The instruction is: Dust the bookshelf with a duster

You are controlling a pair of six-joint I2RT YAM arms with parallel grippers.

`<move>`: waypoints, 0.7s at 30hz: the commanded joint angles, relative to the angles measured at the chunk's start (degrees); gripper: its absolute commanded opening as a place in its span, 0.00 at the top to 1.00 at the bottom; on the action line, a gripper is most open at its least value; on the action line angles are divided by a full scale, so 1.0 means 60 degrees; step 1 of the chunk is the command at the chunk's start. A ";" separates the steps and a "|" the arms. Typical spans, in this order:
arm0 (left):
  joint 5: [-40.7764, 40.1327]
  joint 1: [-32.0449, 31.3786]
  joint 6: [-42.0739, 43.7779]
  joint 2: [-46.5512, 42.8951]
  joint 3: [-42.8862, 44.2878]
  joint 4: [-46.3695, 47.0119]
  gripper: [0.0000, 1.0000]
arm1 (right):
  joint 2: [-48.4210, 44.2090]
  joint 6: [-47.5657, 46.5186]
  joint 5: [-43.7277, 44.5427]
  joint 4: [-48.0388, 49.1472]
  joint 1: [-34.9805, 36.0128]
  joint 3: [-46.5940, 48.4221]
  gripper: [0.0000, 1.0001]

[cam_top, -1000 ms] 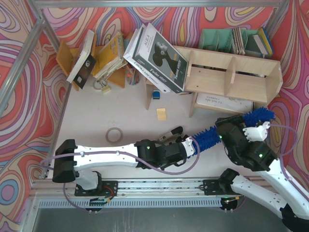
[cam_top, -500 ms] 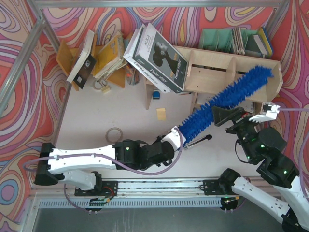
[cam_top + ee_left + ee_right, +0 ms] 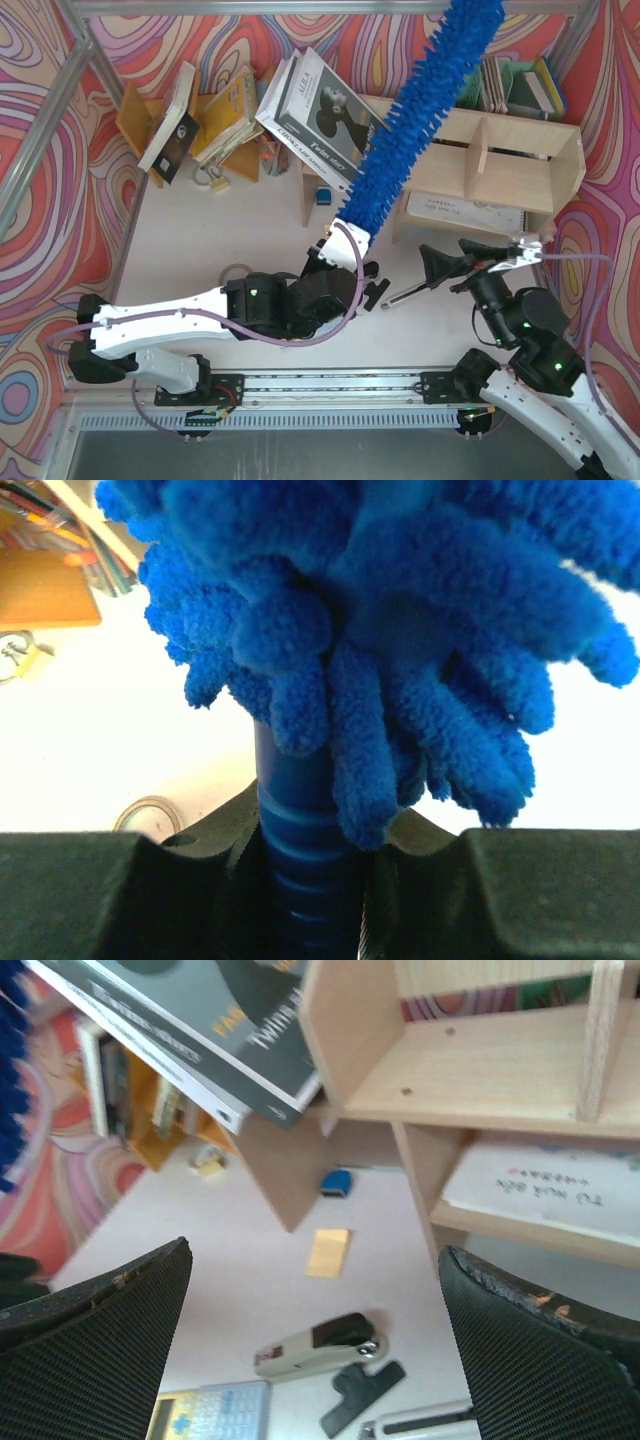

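Left wrist view, and the left gripper is clamped hard on the duster, fingers pinched narrow around the ribbed handle right where the fluff begins. Up top, the blue head rises from those fingers and slants away over the front of the bookshelf, whose boards lie just beyond the fingertips. Right gripper hangs wide and holds nothing, with the shelf's lower bay ahead of its fingers and a stapler and a sticky note below them. Handling call: the duster looks light and its chenille soft and floppy, so it should bend on contact rather than shove the leaning books. The hard plastic handle is the only firm place to grip, and the long head levers on it, so a slack hold could twist. Hard to read: the tip is cut off by the frame's top edge, I cannot tell whether the head touches wood or floats above it, and fluff hides the pads' contact.
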 commanded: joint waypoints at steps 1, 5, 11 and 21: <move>-0.1189 0.0354 -0.0309 0.0110 0.0227 0.0442 1.00 | 0.0395 -0.0358 0.1199 0.0609 0.0042 -0.0624 0.01; -0.1019 0.0753 -0.0858 0.0231 0.0218 0.0684 1.00 | 0.1261 0.0067 0.1991 0.0666 0.0044 -0.0867 0.01; -0.1030 0.1169 -0.1192 0.0479 0.0549 0.0283 1.00 | 0.2112 0.0453 0.1352 0.1360 0.0042 -0.1668 0.01; -0.0962 0.1513 -0.2969 0.0342 0.1021 -0.1875 1.00 | 0.2296 -0.0442 0.1806 0.2744 0.0043 -0.2694 0.01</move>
